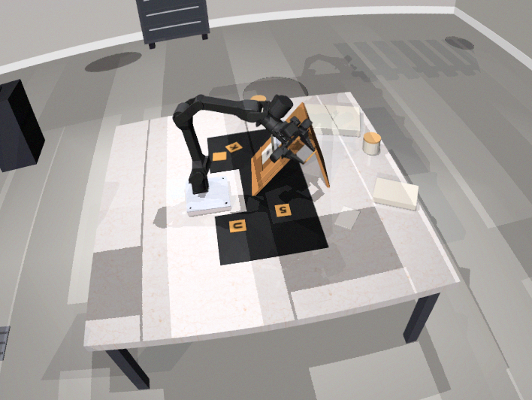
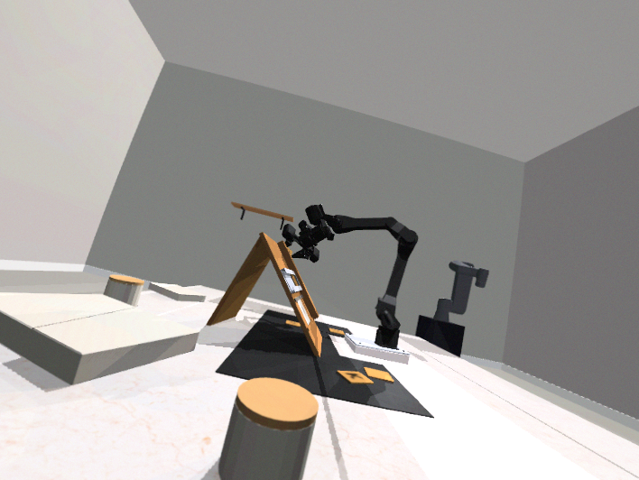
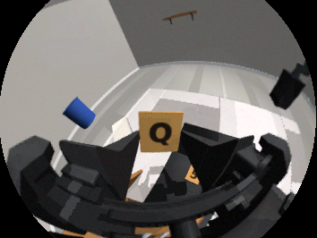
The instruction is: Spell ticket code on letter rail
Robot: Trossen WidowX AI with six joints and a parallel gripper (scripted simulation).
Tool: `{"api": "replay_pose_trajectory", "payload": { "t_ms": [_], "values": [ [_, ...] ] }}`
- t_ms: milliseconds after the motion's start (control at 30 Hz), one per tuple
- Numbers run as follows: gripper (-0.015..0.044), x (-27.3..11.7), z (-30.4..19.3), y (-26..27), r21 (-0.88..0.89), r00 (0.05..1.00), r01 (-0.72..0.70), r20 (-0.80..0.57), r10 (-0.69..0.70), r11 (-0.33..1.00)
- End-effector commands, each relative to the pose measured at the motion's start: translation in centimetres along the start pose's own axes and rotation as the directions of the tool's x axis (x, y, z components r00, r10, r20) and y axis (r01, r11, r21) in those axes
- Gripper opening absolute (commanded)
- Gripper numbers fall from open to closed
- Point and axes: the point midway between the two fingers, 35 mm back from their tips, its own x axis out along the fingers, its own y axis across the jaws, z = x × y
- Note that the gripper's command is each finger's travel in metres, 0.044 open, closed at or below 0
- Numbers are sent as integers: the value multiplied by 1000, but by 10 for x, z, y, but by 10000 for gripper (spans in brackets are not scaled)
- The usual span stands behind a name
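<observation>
My gripper is shut on the orange Q tile, held upright and facing the wrist camera. It is raised beside the upper part of the tilted wooden board; contact with the rail cannot be told. White and silver pieces show on the board's face, partly behind the arm; no print there is readable. A tile marked S or 5 and a U tile lie on the black mat. At its far end lie a K or X tile and a tile without a readable letter.
A canister and a pale box stand near the counter's right edge. Another pale block lies behind the board. A second canister is partly hidden by the arm. A thin white card lies right of the mat.
</observation>
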Motion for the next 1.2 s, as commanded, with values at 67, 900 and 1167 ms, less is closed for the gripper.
{"api": "replay_pose_trajectory", "payload": {
  "t_ms": [67,900,1167],
  "values": [
    [0,-27,6,32,41,995,-90,50,88,995],
    [0,-108,-27,122,27,941,-337,52,335,941],
    [0,-127,-78,140,-68,928,-372,-59,369,926]
  ]
}}
